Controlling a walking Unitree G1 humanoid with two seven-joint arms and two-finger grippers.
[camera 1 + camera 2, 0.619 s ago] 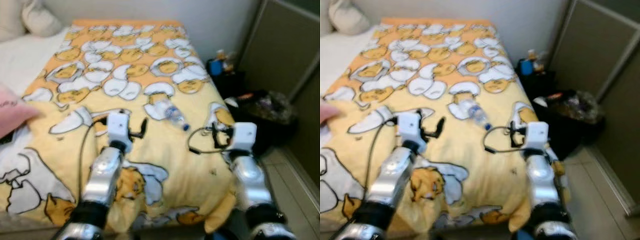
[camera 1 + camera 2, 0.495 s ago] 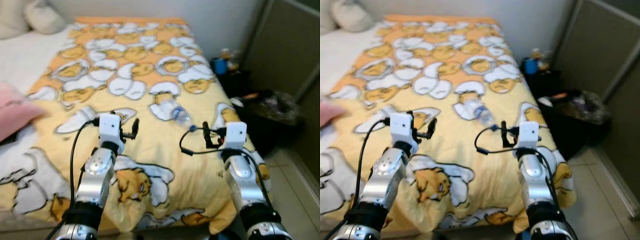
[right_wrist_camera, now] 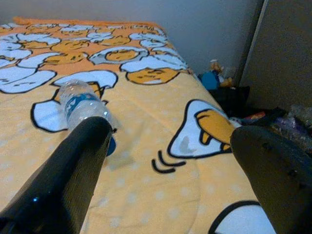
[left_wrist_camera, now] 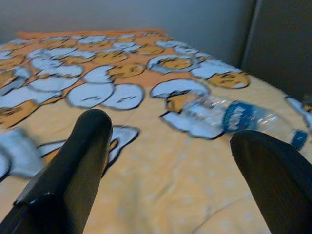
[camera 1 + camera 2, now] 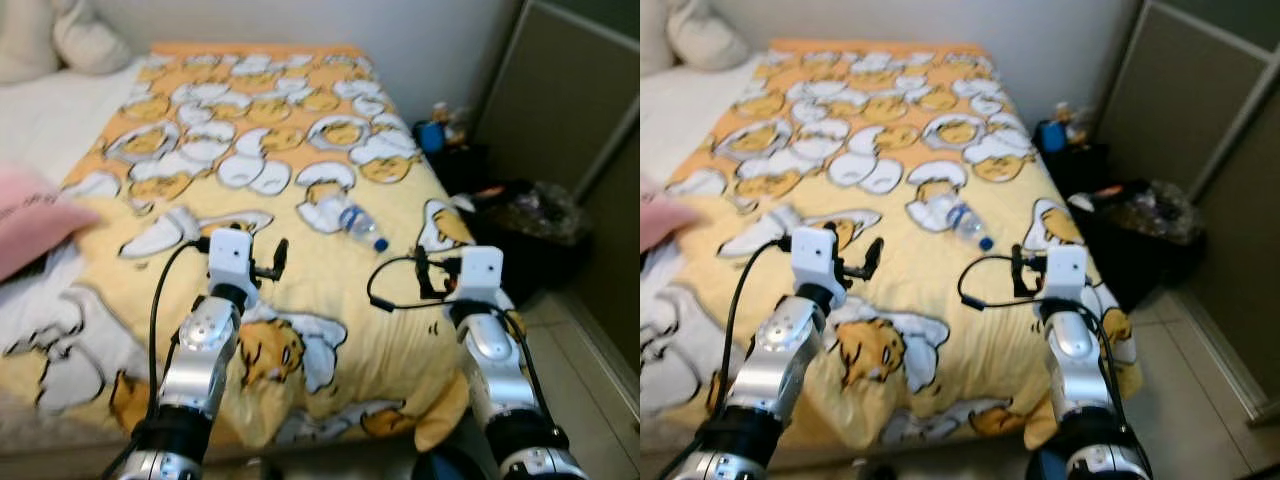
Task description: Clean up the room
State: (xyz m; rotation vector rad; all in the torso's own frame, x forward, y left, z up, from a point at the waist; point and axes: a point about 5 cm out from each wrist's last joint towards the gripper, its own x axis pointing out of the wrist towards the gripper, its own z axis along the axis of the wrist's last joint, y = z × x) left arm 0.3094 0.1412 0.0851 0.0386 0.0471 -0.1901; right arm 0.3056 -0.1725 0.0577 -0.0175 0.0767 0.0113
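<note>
Lying on the bed (image 5: 300, 130) is one plastic bottle (image 5: 358, 224); two claws, left claw (image 4: 175, 161) and right claw (image 3: 170, 170), hover wide apart, empty.

Pink pillow (image 5: 35, 225): cut off by the picture's left edge.
Dark bin (image 5: 540, 215): contents blurred, unreadable.
Bottle (image 4: 229, 116) label: too blurred to read.

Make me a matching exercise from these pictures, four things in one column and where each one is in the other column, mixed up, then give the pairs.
Things
1. plastic bottle
2. pink cushion
3. black trash bag
4. cream pillow

Places
A. at the far end of the bed, by the wall
B. on the floor to the robot's right of the bed
C. lying on the yellow blanket, ahead of both grippers
D. at the robot's left on the bed

Pairs: 1-C, 2-D, 3-B, 4-A
</note>
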